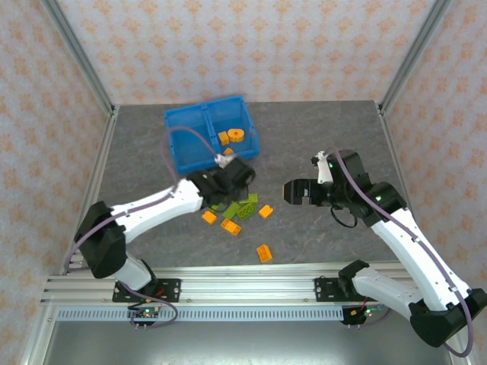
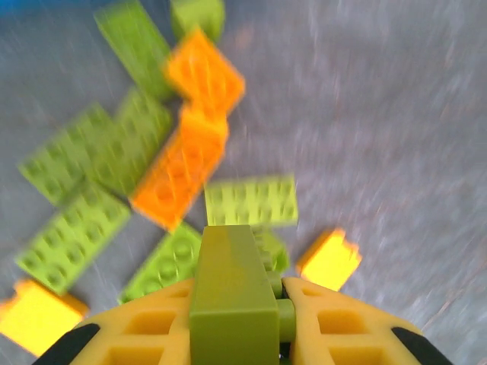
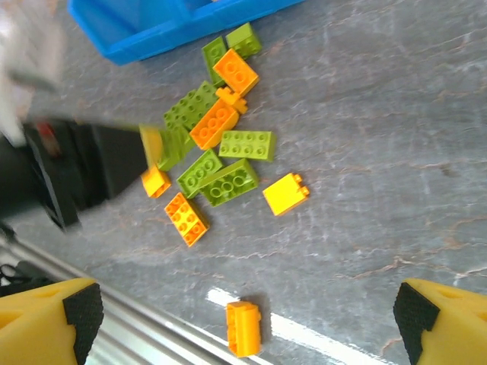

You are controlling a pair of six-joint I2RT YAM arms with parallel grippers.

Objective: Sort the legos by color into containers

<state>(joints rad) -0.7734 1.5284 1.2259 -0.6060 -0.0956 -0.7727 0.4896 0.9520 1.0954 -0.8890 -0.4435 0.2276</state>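
My left gripper (image 2: pixel 237 304) is shut on an olive-green lego (image 2: pixel 228 281), held upright between the yellow fingers (image 2: pixel 144 327). It hangs just above the loose pile of green and orange legos (image 1: pixel 240 207) in front of the blue bin (image 1: pixel 179 125). Several orange legos (image 1: pixel 232 137) lie in the bin's right compartment. My right gripper (image 1: pixel 293 192) stands open to the right of the pile, nothing between its fingers. In the right wrist view the pile (image 3: pixel 217 144) lies ahead and a lone orange lego (image 3: pixel 243 328) sits near the table's front edge.
An aluminium rail (image 1: pixel 228 293) runs along the near edge. Slanted frame posts (image 1: pixel 80 57) and patterned walls close in the table on three sides. A yellow-orange brick (image 3: pixel 285 194) lies apart at the pile's right. The left arm's black wrist (image 3: pixel 76 167) is beside the pile.
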